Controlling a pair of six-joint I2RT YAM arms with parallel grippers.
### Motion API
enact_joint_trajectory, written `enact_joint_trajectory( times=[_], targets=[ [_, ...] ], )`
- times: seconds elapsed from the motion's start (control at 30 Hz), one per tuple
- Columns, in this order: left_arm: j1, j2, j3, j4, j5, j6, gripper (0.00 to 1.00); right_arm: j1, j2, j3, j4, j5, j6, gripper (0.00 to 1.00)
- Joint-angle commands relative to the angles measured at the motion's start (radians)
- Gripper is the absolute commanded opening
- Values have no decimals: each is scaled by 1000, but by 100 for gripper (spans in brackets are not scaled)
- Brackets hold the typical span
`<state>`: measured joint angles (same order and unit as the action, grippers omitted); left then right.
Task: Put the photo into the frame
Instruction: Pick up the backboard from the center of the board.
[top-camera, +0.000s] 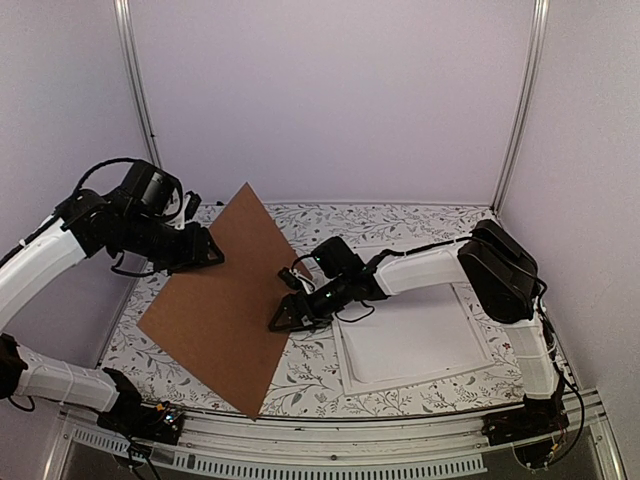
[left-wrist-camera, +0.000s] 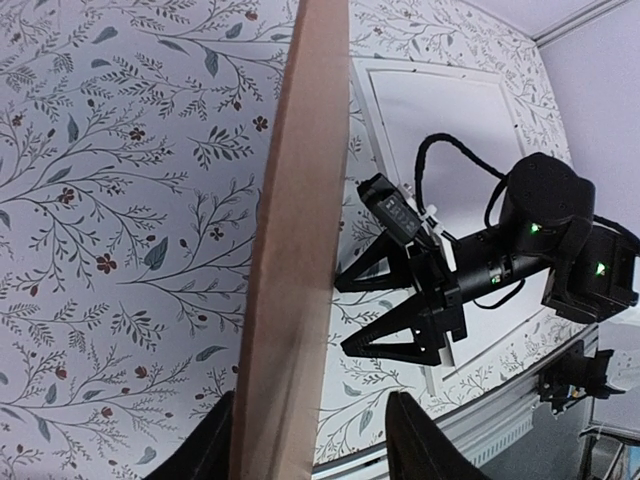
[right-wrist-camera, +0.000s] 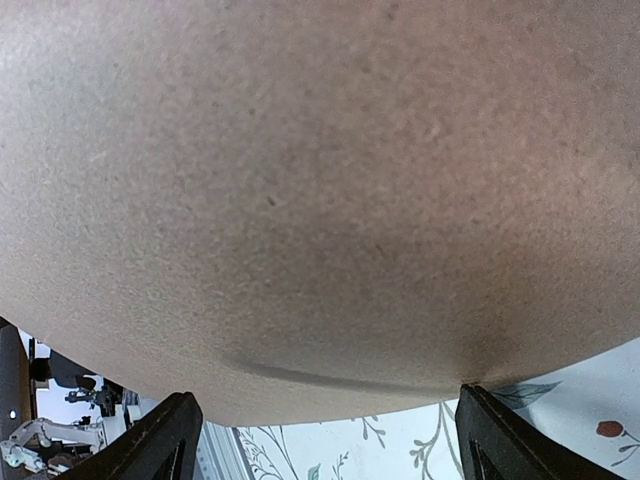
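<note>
Brown board dominates the overhead view: the backing board (top-camera: 215, 320) tilts up over the left half of the surface (top-camera: 400, 222). Your left tool (top-camera: 210, 252) sits at its upper left edge, while the right tool (top-camera: 283, 312), jaws spread and empty, noses up to its right edge. The frame (top-camera: 430, 345) lies flat to the right of that tool, beneath the right arm, so the right arm is the nearer one to it. The photo shows nowhere; it may be hidden behind the board. From the left wrist you see the board nearly edge-on between the left tool's fingers (left-wrist-camera: 215, 445). One finger is against it and there is a gap on the other side, so you cannot tell whether it is clamped. Beyond it the right tool stands open close against the board, with the frame behind. From the right wrist, the board's brown face fills nearly everything ahead, and both fingers (right-wrist-camera: 165, 445) stand wide apart with nothing between them.
</note>
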<state>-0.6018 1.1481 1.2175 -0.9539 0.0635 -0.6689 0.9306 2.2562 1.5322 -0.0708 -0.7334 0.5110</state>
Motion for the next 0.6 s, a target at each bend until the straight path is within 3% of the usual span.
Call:
enact_joint_trajectory(
  times=[0.0,0.07,0.4,0.47,0.57],
  targets=[
    [6,5,44,-21,22,8,30,1,-40,-13,-3,19,-16,92],
    [8,7,58,-34,16,9,29,1,-38,-15,-1,18,-16,92],
    [8,0,80,-43,25,2,51,2,-39,-26,7,18,-14,92],
    [7,-3,82,-43,29,2,51,2,-38,-27,9,17,-12,92],
    [8,-2,73,-43,30,2,41,2,-37,-29,11,17,-12,92]
  ],
)
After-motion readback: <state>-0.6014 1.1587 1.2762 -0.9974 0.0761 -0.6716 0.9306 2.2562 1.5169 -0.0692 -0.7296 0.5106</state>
